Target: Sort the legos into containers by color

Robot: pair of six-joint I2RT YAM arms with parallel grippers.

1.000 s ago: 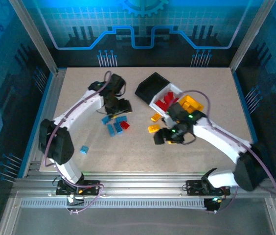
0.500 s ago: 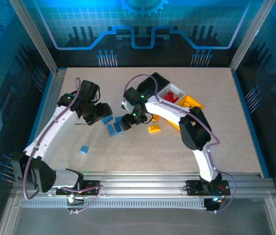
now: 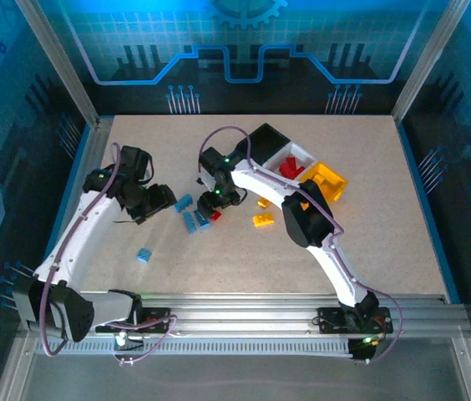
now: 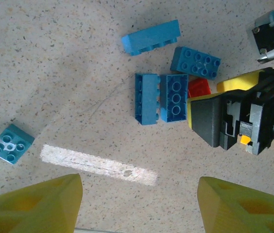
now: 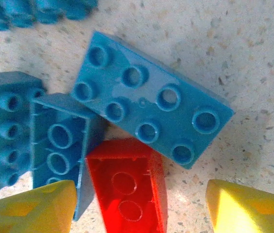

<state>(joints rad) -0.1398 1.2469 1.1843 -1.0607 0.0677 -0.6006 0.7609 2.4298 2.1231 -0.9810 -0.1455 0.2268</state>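
Observation:
A cluster of legos lies mid-table: several blue bricks (image 3: 192, 220) and one red brick (image 3: 215, 215). My right gripper (image 3: 215, 201) hovers open right over them. In the right wrist view the red brick (image 5: 127, 189) lies studs-down between the yellow fingertips (image 5: 30, 208), beside a blue eight-stud brick (image 5: 149, 114). My left gripper (image 3: 157, 200) stands open to the left of the cluster, nothing between its fingers (image 4: 35, 204). A lone blue brick (image 3: 143, 255) lies nearer me. The black bin (image 3: 260, 144), the white bin (image 3: 300, 153) holding red bricks and the yellow bin (image 3: 326, 181) sit at the back right.
Two yellow-orange bricks (image 3: 262, 220) lie on the table between the cluster and the bins. In the left wrist view the right gripper's dark body (image 4: 239, 121) sits against the blue bricks (image 4: 146, 98). A pale scuff (image 4: 98, 165) marks the tabletop.
The right arm swung left from the yellow bricks to the blue and red cluster. The left gripper pulled back from the cluster to the left.

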